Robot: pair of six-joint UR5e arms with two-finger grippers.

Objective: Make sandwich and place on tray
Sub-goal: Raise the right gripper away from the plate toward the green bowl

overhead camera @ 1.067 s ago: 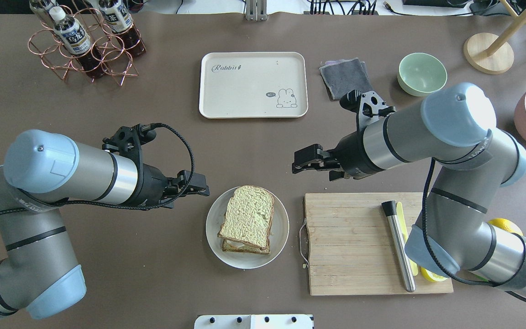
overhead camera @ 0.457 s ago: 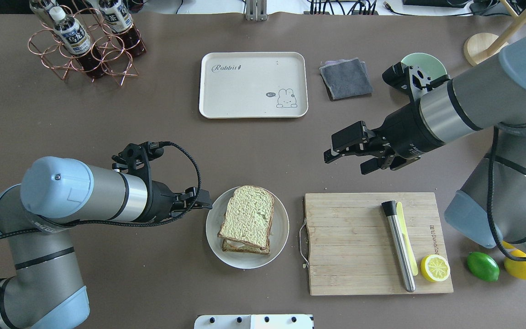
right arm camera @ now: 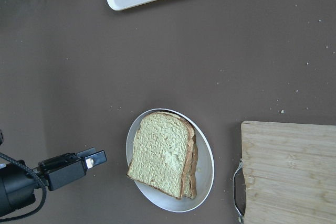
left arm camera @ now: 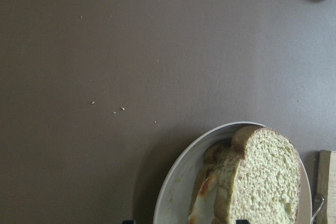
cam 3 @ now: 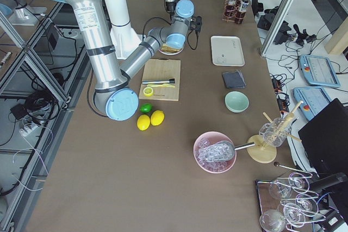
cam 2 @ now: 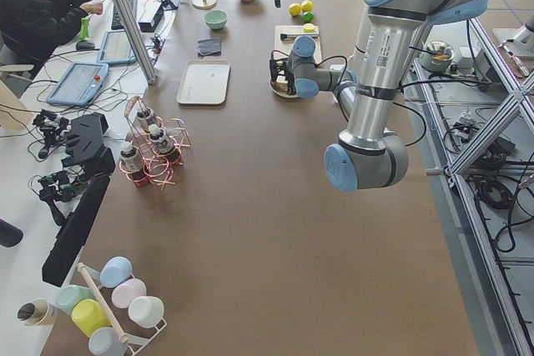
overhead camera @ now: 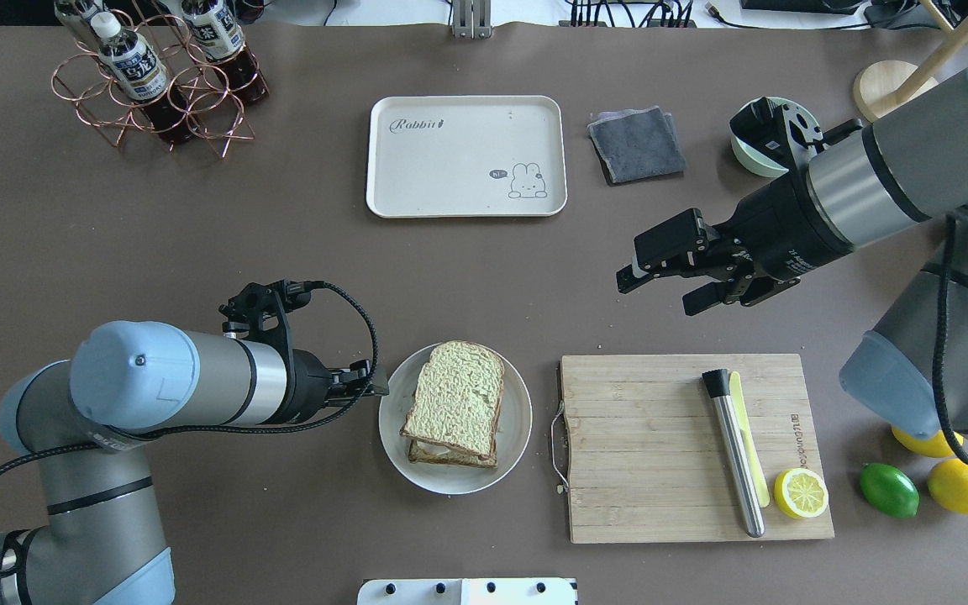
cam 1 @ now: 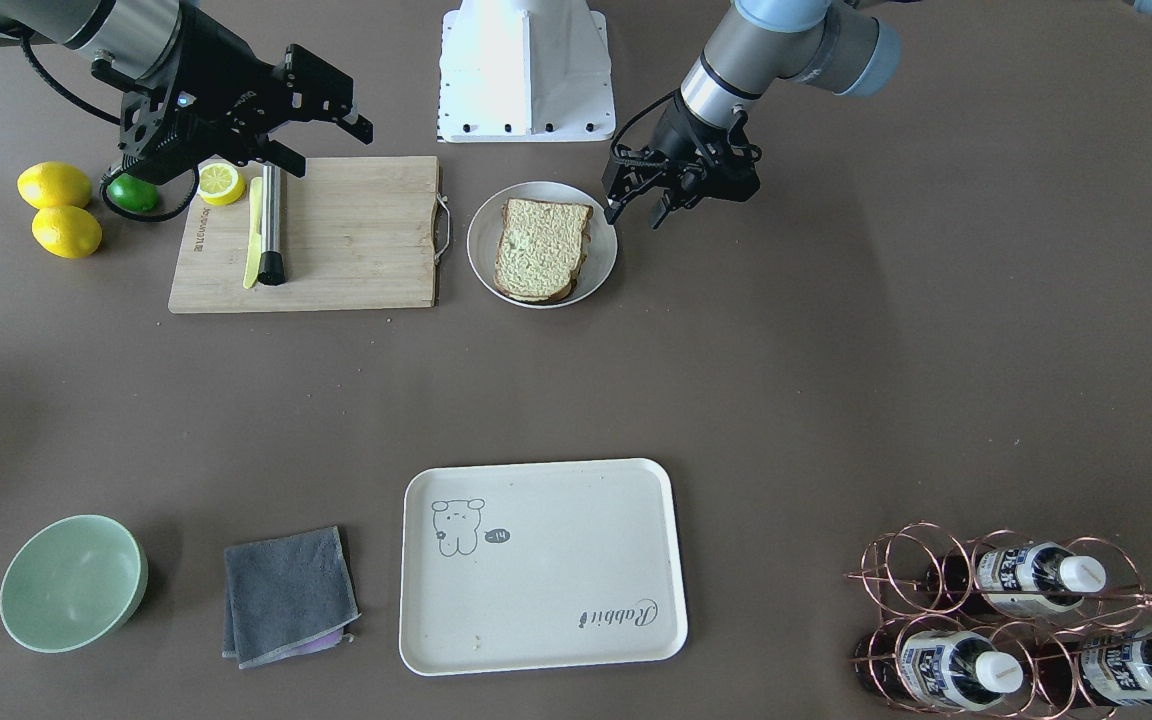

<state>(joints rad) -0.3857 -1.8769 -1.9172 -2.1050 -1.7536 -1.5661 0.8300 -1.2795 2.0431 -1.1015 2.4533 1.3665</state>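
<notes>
The sandwich point(overhead camera: 455, 402), two pale green-tan slices with brown crusts, lies stacked on a round white plate point(overhead camera: 394, 424). White egg point(left arm camera: 202, 209) shows between the slices in the left wrist view. My left gripper point(overhead camera: 370, 382) is low at the plate's left rim, open and holding nothing. In the front-facing view its fingers point(cam 1: 617, 208) are spread beside the plate. My right gripper point(overhead camera: 660, 291) hangs open and holding nothing above the bare table beyond the cutting board. The cream tray point(overhead camera: 465, 155) lies at the table's far middle with nothing on it.
A wooden cutting board point(overhead camera: 644, 445) right of the plate carries a steel muddler point(overhead camera: 734, 458), a yellow knife and a lemon half point(overhead camera: 801, 492). A lime point(overhead camera: 889, 489) and lemons lie beyond it. A grey cloth point(overhead camera: 635, 143), a green bowl point(cam 1: 71, 580) and a bottle rack point(overhead camera: 156, 76) stand far back.
My left gripper has come down and towards the near edge to the plate's left rim. My right arm has pulled back to the right, away from the plate, uncovering the lemon half.
</notes>
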